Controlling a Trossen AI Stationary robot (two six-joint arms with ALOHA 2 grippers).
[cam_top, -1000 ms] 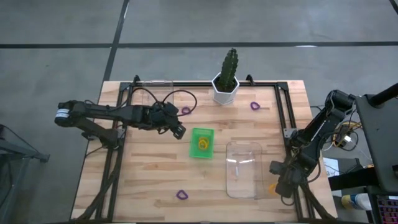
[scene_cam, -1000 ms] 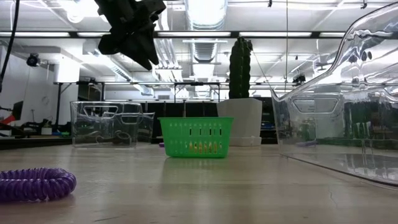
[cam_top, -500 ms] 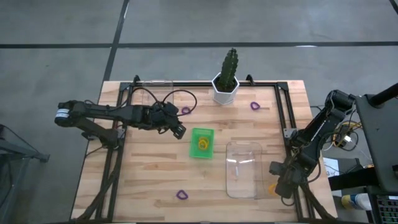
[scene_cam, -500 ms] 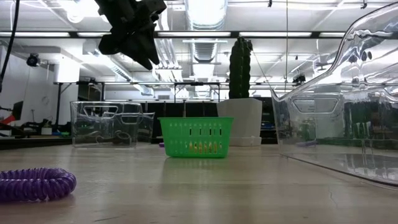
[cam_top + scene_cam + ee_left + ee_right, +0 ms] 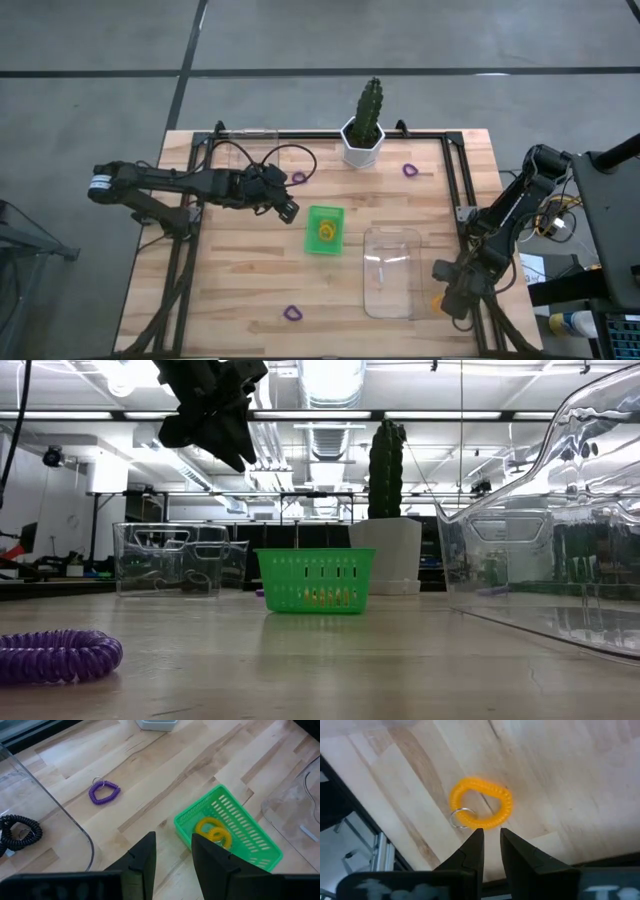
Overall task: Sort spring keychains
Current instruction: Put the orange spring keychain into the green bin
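High: left claw [image 5: 287,211] hovers just left of the green tray [image 5: 324,231], which holds yellow-orange keychains [image 5: 325,232]. Purple keychains [image 5: 292,314] lie near the front edge and at the back edge; right claw [image 5: 447,300] sits at the front-right corner.

Low: purple coil [image 5: 57,655] looks soft, springy, light.

Left wrist: fingers narrowly parted, empty.

Right wrist: fingers nearly closed, empty, over the orange keychain [image 5: 481,810]. Pinch the coil band, not the metal ring [image 5: 460,817].

Your left gripper [image 5: 288,211] has stayed still just beside the green tray [image 5: 324,230].
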